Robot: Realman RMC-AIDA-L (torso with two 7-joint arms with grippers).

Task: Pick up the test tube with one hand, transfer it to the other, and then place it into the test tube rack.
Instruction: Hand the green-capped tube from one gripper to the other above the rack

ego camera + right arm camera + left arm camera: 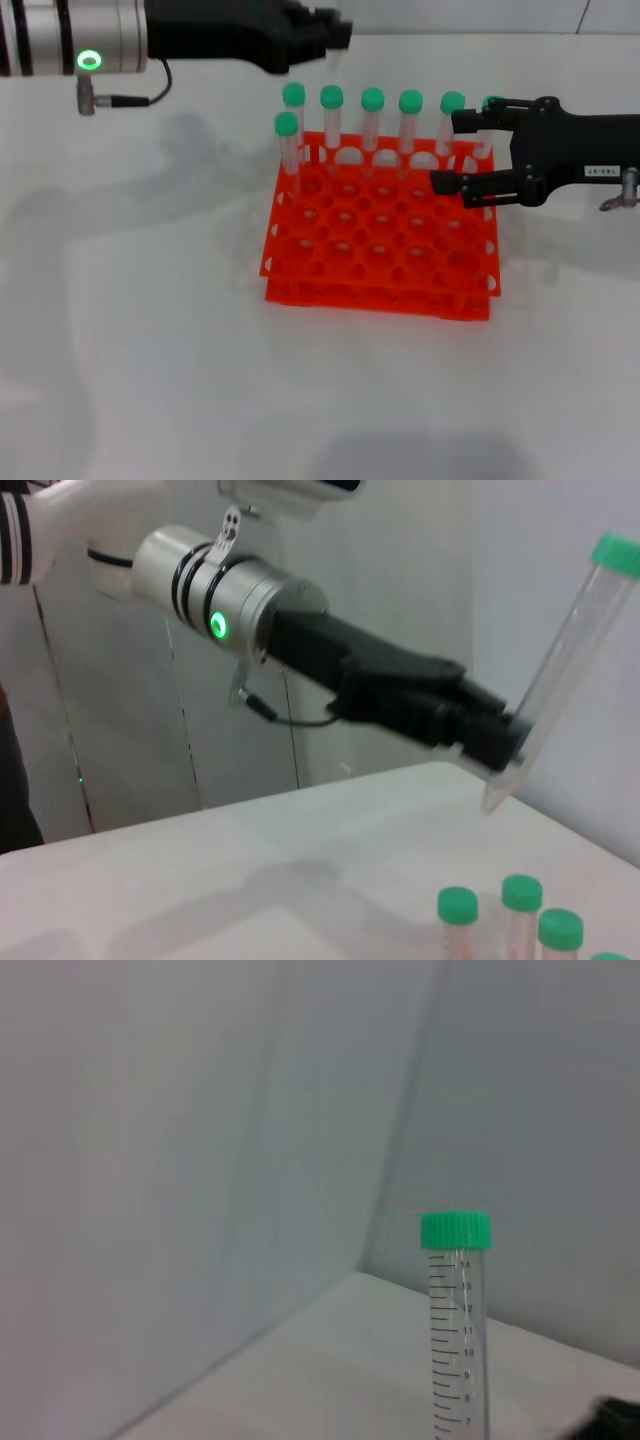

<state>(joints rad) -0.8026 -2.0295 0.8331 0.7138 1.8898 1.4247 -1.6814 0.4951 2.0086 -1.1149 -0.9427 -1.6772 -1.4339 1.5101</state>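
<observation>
Left gripper (495, 742): raised above and behind the rack's back row, fingers clamped on the lower part of the test tube (560, 660); the high hold keeps the tube clear of the capped tubes below and presents it for a handover.
Test tube: held tilted, green cap uppermost, rounded tip poking out below the fingers; most of its length stays bare, which looks meant to give the other gripper room to take it.
Right gripper (462, 152): at the rack's right back corner, beside the standing tubes, fingers spread apart and holding nothing; it appears to wait for the transfer.
Rack (380, 265): orange-red, on the white table (150, 350); the back row holds capped tubes (372, 125), and most front holes show open.
Hidden or unclear: in the head view the held tube's cap is cut off at the frame's top edge; the rightmost standing tube sits partly behind the right gripper; the left wrist view shows no fingers.
</observation>
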